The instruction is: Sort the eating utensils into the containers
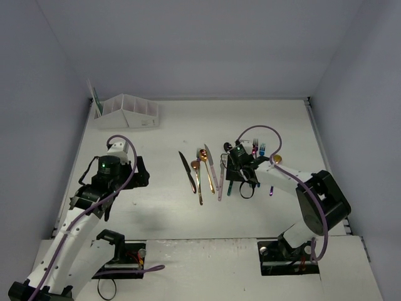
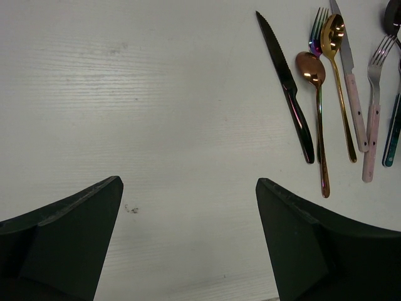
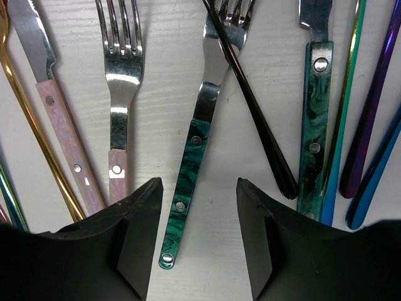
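Right claw, half open and holding nothing yet, has the handle of the green fork between its fingers, the fork lying on the bench pointing straight away, far from the white rack, while the left claw is wide open and empty

The rack stands in the table's far-left corner. The utensils lie side by side right of centre, one fork between the fingers of my right gripper.
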